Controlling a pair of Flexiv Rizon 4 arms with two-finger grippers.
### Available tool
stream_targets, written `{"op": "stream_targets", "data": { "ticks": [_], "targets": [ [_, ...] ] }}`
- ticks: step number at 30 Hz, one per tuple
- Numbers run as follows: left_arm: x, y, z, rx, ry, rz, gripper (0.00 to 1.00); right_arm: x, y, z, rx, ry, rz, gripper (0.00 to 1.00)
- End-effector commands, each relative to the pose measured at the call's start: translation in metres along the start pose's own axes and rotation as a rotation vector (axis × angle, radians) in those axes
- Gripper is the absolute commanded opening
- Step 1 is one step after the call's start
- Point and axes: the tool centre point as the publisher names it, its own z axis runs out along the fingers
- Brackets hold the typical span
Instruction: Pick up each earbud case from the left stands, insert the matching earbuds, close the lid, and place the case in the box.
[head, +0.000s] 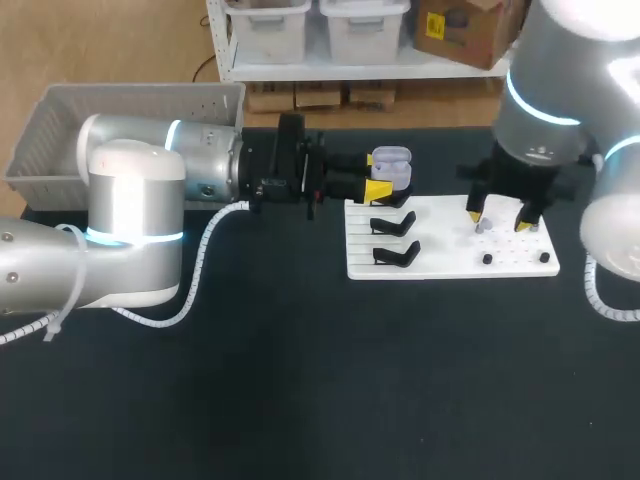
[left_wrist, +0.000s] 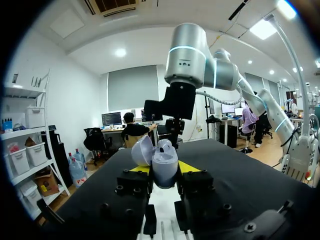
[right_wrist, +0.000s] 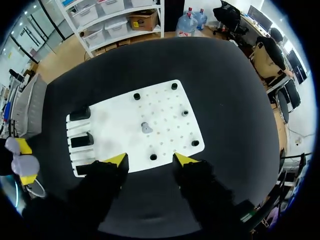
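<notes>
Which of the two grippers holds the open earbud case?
The left gripper, shut on the earbud case; the right gripper hangs open and empty above the white board.

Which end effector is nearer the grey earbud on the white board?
Right. Right end effector hovers open over the grey earbud; left end effector holds the lilac case, across the white board.

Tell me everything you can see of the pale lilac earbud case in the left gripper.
The pale lilac earbud case is a rounded, glossy plastic shell, its hinged lid swung open to one side. It stands upright, clamped from both sides between the left gripper's yellow fingertips, held beside the white board's far corner.
</notes>
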Motion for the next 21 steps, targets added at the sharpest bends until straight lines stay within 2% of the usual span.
{"op": "stream_targets", "data": {
  "ticks": [1, 13, 17, 21],
  "targets": [
    [0.0, -0.002, 0.0, -0.007, 0.0, 0.003, 0.0, -0.009, 0.005, 0.019, 0.008, 0.018, -0.008, 0.49],
    [0.0, -0.002, 0.0, -0.007, 0.0, 0.003, 0.0, -0.016, 0.004, 0.04, -0.033, 0.043, 0.021, 0.46],
    [0.0, -0.002, 0.0, -0.007, 0.0, 0.003, 0.0, -0.019, 0.006, 0.045, -0.033, 0.048, 0.024, 0.41],
    [0.0, -0.002, 0.0, -0.007, 0.0, 0.003, 0.0, -0.021, 0.006, 0.049, -0.037, 0.051, 0.027, 0.4]
  ]
}}
